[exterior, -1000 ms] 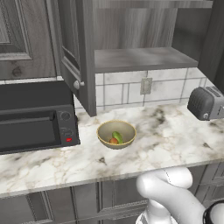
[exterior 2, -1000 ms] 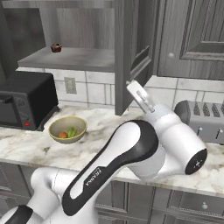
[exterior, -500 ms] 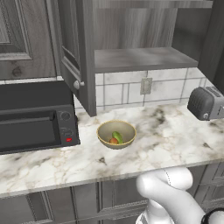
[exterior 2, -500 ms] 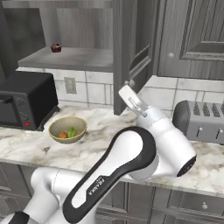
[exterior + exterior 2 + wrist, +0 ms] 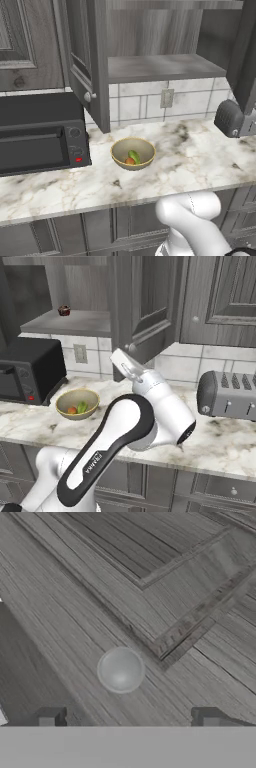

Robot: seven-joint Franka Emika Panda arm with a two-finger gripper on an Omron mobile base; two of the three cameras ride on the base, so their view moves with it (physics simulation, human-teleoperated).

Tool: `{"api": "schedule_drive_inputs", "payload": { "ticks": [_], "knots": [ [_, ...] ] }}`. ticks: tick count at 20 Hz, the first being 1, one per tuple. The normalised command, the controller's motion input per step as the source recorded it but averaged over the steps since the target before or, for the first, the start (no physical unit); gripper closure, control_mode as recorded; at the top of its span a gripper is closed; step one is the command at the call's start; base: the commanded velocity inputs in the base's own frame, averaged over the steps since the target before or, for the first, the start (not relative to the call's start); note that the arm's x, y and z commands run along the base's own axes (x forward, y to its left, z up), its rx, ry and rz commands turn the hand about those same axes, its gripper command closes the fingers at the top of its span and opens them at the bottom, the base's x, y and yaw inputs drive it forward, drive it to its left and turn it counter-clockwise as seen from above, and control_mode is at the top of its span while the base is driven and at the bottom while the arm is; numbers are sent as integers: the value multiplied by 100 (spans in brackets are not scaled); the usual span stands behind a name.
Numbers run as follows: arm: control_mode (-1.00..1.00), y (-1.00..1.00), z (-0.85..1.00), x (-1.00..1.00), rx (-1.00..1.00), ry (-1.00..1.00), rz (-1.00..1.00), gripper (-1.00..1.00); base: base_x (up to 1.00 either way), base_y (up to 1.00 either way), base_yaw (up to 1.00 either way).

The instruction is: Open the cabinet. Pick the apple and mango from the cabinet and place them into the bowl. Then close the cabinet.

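Observation:
The cabinet [image 5: 160, 67] stands open, its left door [image 5: 85, 60] and right door [image 5: 145, 306] both swung out. The tan bowl [image 5: 132, 152] on the counter holds the orange-red apple [image 5: 130, 161] and the green mango [image 5: 134, 156]; the bowl [image 5: 77, 403] also shows from the right, with the apple [image 5: 73, 410] and the mango [image 5: 82, 406] in it. My gripper [image 5: 119, 357] is raised just below the right door's knob [image 5: 131, 347]. In the hand view the gripper [image 5: 129, 718] is open, facing the round pale knob [image 5: 120, 670], apart from it, with nothing between its fingertips [image 5: 50, 717].
A black microwave [image 5: 40, 135] sits left of the bowl and a silver toaster [image 5: 227, 393] on the right of the marble counter [image 5: 190, 155]. A small dark thing [image 5: 63, 310] rests on the cabinet shelf. Another shut cabinet [image 5: 220, 296] hangs further right.
My hand has swung left, and the right door has swung with it towards shut. The bowl, apple and mango have not moved, and the jaws stay open.

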Motion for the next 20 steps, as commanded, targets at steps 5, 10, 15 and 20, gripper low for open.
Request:
{"api": "schedule_drive_inputs", "payload": {
  "ticks": [5, 10, 15, 20],
  "knots": [
    [-100, 70, 0, 5, 0, -11, 8, -100, 0, 0, 0],
    [-100, 46, 1, 32, 0, -9, 5, -100, 0, 0, 0],
    [-100, 33, 3, 49, 0, -4, 3, -100, 0, 0, 0],
    [-100, 21, 0, 50, 0, -2, 1, -100, 0, 0, 0]
  ]
}}
